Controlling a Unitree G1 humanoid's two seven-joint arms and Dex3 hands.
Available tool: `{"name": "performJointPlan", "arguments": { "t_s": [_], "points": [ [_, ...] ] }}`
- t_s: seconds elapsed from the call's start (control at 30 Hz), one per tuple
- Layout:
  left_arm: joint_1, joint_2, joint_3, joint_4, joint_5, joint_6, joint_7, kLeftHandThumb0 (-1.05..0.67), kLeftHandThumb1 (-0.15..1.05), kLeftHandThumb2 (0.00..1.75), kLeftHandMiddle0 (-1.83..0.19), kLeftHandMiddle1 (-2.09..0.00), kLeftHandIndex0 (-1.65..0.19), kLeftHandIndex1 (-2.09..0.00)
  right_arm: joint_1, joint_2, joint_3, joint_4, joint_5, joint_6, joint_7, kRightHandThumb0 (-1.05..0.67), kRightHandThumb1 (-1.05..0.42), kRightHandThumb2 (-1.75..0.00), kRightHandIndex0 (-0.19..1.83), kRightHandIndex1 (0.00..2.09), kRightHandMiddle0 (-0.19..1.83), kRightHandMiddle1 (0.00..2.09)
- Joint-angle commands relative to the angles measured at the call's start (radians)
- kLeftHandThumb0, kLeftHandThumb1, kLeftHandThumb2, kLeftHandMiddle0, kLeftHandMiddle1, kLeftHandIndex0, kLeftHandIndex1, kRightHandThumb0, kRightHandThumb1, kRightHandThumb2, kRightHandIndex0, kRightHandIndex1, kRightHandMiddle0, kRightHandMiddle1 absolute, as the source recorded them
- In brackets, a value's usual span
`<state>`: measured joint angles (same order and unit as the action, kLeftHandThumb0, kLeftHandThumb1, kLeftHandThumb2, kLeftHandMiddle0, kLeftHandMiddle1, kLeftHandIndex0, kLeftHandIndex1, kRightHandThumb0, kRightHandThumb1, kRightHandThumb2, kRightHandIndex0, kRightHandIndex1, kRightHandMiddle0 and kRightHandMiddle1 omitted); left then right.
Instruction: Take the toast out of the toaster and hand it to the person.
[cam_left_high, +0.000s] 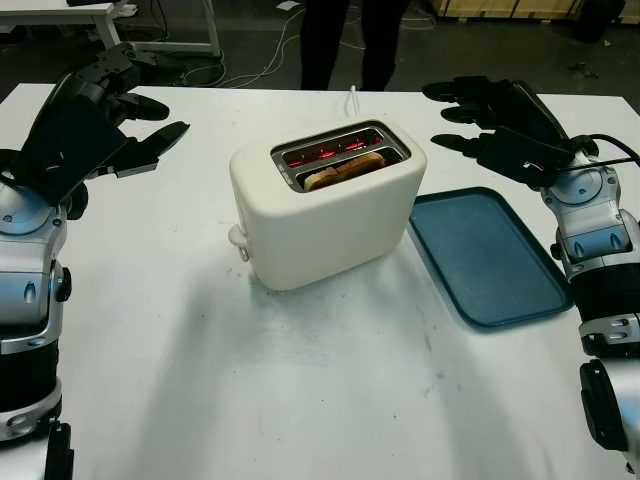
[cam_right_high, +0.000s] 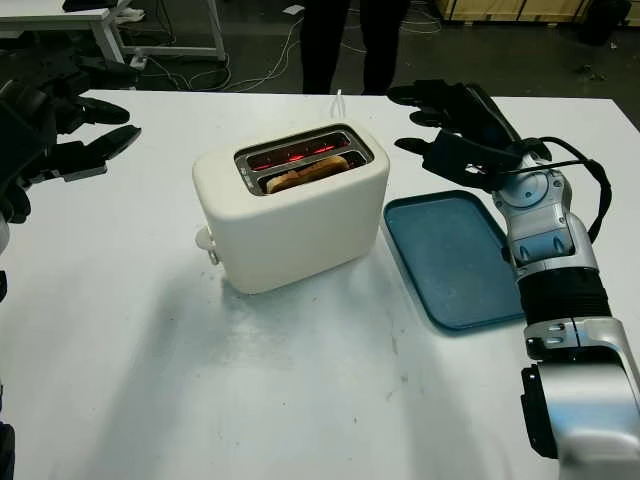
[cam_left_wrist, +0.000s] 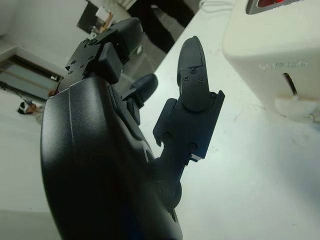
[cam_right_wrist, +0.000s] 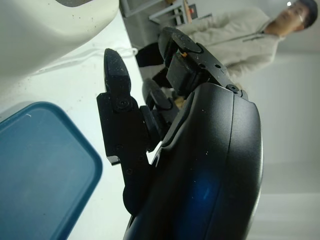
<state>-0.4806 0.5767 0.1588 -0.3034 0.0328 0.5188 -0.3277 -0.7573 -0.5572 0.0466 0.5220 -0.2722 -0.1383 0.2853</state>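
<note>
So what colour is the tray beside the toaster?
Dark teal blue tray, clearest in the left eye view.

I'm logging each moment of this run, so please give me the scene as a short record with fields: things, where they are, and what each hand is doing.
toaster: cream, mid-table, slots glowing red
toast: in the nearer slot, not yet lifted out
tray: blue, on the table beside the toaster, on the robot's right
left hand: open, raised to the left of the toaster, holding nothing
right hand: open, raised above the tray's far end, holding nothing
person: standing at the table's far edge, behind the toaster
table: white
</note>
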Motion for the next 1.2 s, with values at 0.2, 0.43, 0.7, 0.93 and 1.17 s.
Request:
{"name": "performJointPlan", "arguments": {
  "t_s": [0.2, 0.43, 0.7, 0.93, 1.17],
  "points": [
    [-0.01, 0.002, -0.005, -0.008, -0.002, 0.004, 0.0, -0.3, 0.75, 0.57, -0.07, -1.11, -0.2, -0.78, -0.013, -0.011, 0.006, 0.022, -0.01, -0.021, -0.018, -0.29, -0.92, -0.11, 0.69, 0.01, 0.61, 0.0],
    [-0.006, -0.007, 0.002, -0.007, -0.008, -0.006, 0.005, -0.27, 0.75, 0.58, -0.07, -1.11, -0.2, -0.78, -0.018, 0.003, -0.001, 0.028, 0.009, 0.0, -0.008, -0.31, -0.92, -0.11, 0.67, 0.0, 0.6, 0.0],
    [-0.004, -0.002, -0.001, -0.006, 0.004, -0.016, 0.006, -0.29, 0.75, 0.57, -0.08, -1.1, -0.21, -0.78, -0.009, -0.011, 0.003, 0.019, -0.005, -0.017, -0.018, -0.32, -0.92, -0.11, 0.68, 0.01, 0.61, 0.01],
    [-0.003, -0.015, 0.008, -0.016, -0.007, 0.003, 0.012, -0.29, 0.75, 0.57, -0.08, -1.1, -0.2, -0.78, -0.01, -0.008, 0.002, 0.019, -0.004, -0.01, -0.018, -0.29, -0.92, -0.11, 0.68, 0.01, 0.6, 0.0],
    [0.004, -0.024, 0.014, -0.006, -0.006, -0.029, 0.024, -0.28, 0.75, 0.57, -0.1, -1.11, -0.21, -0.79, -0.003, -0.011, 0.005, 0.0, -0.014, 0.005, -0.021, -0.32, -0.92, -0.11, 0.68, 0.0, 0.61, 0.0]
  ]
}}
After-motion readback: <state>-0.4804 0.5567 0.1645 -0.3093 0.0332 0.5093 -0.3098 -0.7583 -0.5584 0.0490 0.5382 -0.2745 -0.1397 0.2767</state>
